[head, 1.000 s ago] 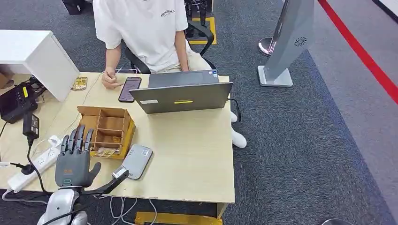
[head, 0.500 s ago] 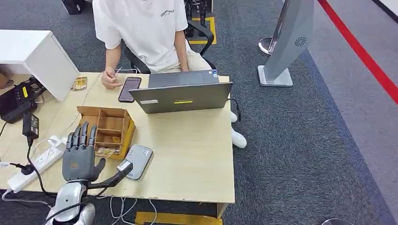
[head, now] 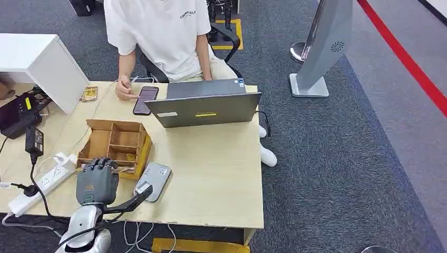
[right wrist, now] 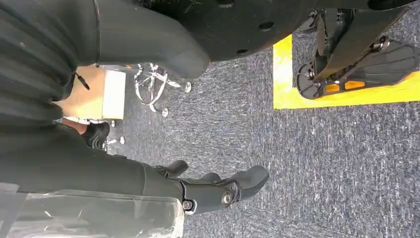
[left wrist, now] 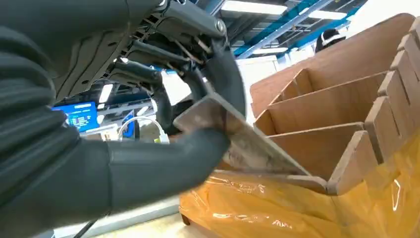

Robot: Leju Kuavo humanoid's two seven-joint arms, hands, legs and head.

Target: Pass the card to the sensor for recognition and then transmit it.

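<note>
A wooden divided box [head: 113,138] sits on the desk's left part, with cards in its near compartments. My left hand [head: 97,182] is at the box's near edge with its fingers curled down into it. In the left wrist view the thumb and fingers [left wrist: 223,74] pinch a card [left wrist: 242,139] whose lower end still rests at the near compartment of the box [left wrist: 346,99]. The grey card sensor [head: 154,180] lies flat just right of my left hand. My right hand [right wrist: 208,191] hangs over the carpet, fingers loosely apart, holding nothing.
A person in a white shirt [head: 158,31] sits across the desk behind an open laptop [head: 203,108], a hand by a phone [head: 145,99]. A power strip [head: 42,182] and cables lie at the left. The desk's near right part [head: 221,168] is bare wood.
My left hand lowered at the box's near edge, and its spread, raised fingers curled down into the box onto a card.
</note>
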